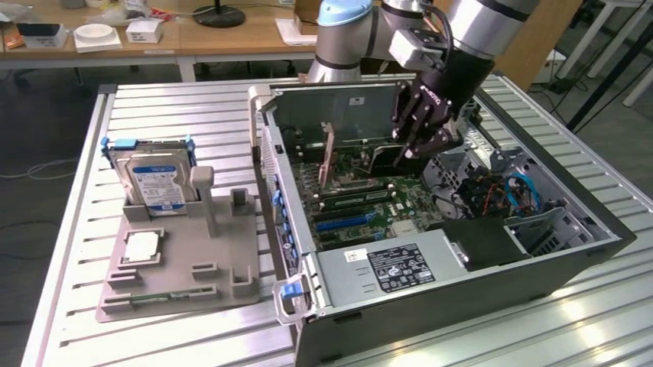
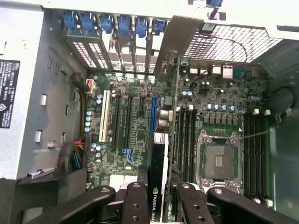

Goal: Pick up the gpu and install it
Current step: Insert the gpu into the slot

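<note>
The gpu [image 2: 157, 184] is a thin black card with a green logo. It stands on edge between my fingers [image 2: 135, 203], and its silver bracket [image 2: 176, 39] reaches toward the blue slot clips [image 2: 117, 23]. My gripper [image 2: 161, 205] is shut on the gpu. In the exterior view the gripper [image 1: 420, 149] hangs inside the open computer case [image 1: 571, 252] with the dark gpu [image 1: 386, 159] held low over the motherboard [image 1: 357, 210]. The card runs right beside the long blue slot [image 2: 154, 114]. I cannot tell whether it is seated in a slot.
A grey holder [image 1: 189, 264] at the exterior view's left carries a blue-labelled hard drive [image 1: 153, 182], a processor chip [image 1: 141, 248] and a green memory stick [image 1: 164, 297]. The power supply [image 1: 393, 267] and a cable bundle [image 1: 500, 191] crowd the case. The empty processor socket [image 2: 219, 161] lies beside the card.
</note>
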Controlling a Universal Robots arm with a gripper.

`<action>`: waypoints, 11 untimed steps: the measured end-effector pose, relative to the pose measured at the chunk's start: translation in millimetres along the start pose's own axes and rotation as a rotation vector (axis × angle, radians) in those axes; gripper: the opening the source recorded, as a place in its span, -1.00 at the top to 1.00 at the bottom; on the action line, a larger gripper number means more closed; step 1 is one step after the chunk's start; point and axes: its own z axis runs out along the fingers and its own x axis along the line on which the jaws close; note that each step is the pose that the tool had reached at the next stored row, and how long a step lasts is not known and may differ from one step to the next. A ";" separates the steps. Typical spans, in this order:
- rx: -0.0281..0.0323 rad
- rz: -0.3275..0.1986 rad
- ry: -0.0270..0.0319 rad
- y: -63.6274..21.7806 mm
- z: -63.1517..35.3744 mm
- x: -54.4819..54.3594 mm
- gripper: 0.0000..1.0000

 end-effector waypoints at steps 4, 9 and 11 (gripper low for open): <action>0.0057 -0.001 0.0004 3.5 8.0 -0.3 0.44; 0.0184 -0.006 0.0025 6.9 16.3 -1.0 0.44; 0.0199 -0.007 0.0031 9.8 20.1 -1.0 0.44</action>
